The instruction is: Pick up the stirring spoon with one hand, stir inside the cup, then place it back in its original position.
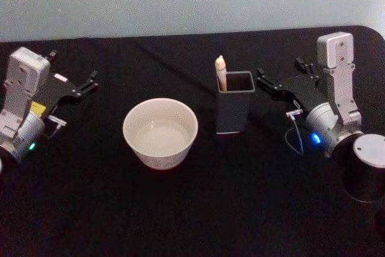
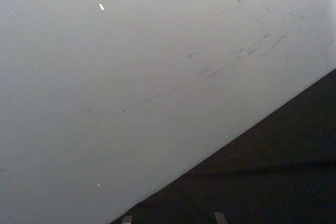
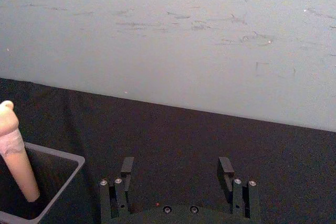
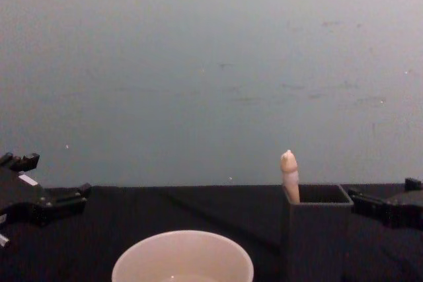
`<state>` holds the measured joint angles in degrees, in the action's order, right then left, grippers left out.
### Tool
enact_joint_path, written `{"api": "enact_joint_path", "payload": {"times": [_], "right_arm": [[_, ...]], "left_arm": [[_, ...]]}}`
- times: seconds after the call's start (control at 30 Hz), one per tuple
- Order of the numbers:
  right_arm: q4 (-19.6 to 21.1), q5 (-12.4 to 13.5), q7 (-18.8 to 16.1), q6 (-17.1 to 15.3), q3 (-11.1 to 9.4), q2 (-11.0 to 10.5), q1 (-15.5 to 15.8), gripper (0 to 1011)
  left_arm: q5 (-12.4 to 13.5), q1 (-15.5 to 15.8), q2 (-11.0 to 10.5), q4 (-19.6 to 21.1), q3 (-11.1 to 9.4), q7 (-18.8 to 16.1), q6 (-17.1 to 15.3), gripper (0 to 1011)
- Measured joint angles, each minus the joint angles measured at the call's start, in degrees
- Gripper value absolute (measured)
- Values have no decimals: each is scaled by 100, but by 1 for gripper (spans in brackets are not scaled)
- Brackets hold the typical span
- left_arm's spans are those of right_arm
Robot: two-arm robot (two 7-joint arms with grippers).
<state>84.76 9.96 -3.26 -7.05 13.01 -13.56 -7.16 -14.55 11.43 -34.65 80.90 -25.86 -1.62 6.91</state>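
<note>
Stirring spoon (image 1: 221, 71): upright in holder (image 1: 235, 108), handle against its left corner. Cup (image 1: 160, 132): left of holder. Right gripper (image 1: 262, 78): just right of holder, jaws spread, empty. Left gripper (image 1: 92, 80): far left of holder, jaws spread.

My right end effector (image 1: 262, 77) sits just beside the holder (image 1: 234, 109), fingers spread, with only a thin gap between gripper and holder. The stirring spoon (image 1: 221, 73) leans in the holder's far-left corner, its handle standing free above the rim. Open desk (image 1: 192, 209) separates holder from cup (image 1: 160, 132). My left end effector (image 1: 90, 82) rests well apart, bare desk between it and the cup.
</note>
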Motion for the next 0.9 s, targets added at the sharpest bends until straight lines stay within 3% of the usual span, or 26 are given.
{"api": "enact_joint_path", "payload": {"times": [0.9], "right_arm": [[2,3,-3,1,0,0,0,1002]], "left_arm": [[0,0,0,0,0,0,0,1001]]}}
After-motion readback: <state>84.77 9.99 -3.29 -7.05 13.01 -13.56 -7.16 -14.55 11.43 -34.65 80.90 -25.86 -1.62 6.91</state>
